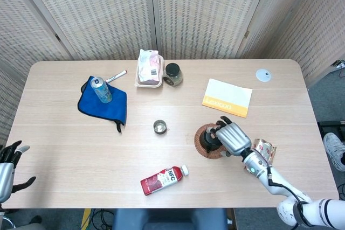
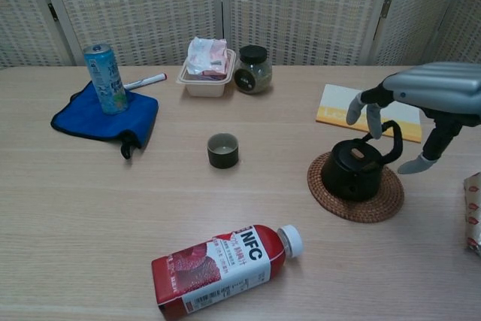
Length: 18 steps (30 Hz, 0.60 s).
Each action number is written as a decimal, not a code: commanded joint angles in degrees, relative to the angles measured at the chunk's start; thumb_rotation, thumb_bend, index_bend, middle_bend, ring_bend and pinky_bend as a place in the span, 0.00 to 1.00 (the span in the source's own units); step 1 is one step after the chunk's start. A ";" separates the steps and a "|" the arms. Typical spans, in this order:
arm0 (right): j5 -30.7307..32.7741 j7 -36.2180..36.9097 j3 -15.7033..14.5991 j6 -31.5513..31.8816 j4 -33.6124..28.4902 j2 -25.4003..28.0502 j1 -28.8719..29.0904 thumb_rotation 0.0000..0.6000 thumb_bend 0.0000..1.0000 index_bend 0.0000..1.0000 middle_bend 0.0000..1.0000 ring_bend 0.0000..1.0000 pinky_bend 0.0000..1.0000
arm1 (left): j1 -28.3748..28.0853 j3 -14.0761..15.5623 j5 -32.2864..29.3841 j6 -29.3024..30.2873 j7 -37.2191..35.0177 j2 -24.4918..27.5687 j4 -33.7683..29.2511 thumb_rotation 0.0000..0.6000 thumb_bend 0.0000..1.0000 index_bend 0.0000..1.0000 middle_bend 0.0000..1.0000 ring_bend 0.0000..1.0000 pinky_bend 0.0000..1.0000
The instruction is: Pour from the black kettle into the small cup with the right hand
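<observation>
The black kettle (image 2: pixel 352 171) stands upright on a round woven coaster (image 2: pixel 378 205), right of the table's middle; in the head view the kettle (image 1: pixel 208 141) shows at the coaster's centre. The small dark cup (image 2: pixel 223 150) stands empty to its left, also in the head view (image 1: pixel 159 127). My right hand (image 2: pixel 425 95) hovers above and right of the kettle with its fingers spread and holding nothing; one fingertip hangs close to the handle. In the head view my right hand (image 1: pixel 233 137) lies beside the kettle. My left hand (image 1: pixel 7 161) is open at the table's near left edge.
A red NFC bottle (image 2: pixel 222 262) lies on its side near the front. A blue cloth (image 2: pixel 105 116) with a can (image 2: pixel 104 78) and a marker (image 2: pixel 144 81) is at the left. A tray (image 2: pixel 204 77), jar (image 2: pixel 252 69), yellow booklet (image 1: pixel 227 97) and patterned packet (image 1: pixel 263 151) also stand around.
</observation>
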 commanded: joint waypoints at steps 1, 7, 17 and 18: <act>-0.44 -0.49 -0.46 0.85 -0.48 0.39 -0.81 1.00 0.00 0.28 0.41 0.19 0.13 | -0.03 0.06 0.21 0.03 -0.02 -0.05 0.00 1.00 0.11 0.22 0.11 0.14 0.05; 1.12 -1.86 0.23 1.45 0.41 0.68 -1.32 1.00 0.00 0.28 0.40 0.19 0.13 | 0.01 0.11 0.51 0.25 0.04 0.00 -0.26 1.00 0.11 0.22 0.11 0.14 0.05; 5.18 -2.00 0.55 -1.96 3.56 1.31 -0.99 1.00 0.00 0.25 0.30 0.16 0.11 | 0.33 0.36 0.49 0.42 0.77 0.13 -1.11 1.00 0.11 0.22 0.11 0.14 0.05; 5.29 -1.74 0.57 -2.40 4.02 1.16 -0.89 1.00 0.00 0.23 0.30 0.15 0.10 | 0.33 0.37 0.53 0.43 0.83 0.16 -1.26 1.00 0.11 0.22 0.11 0.14 0.05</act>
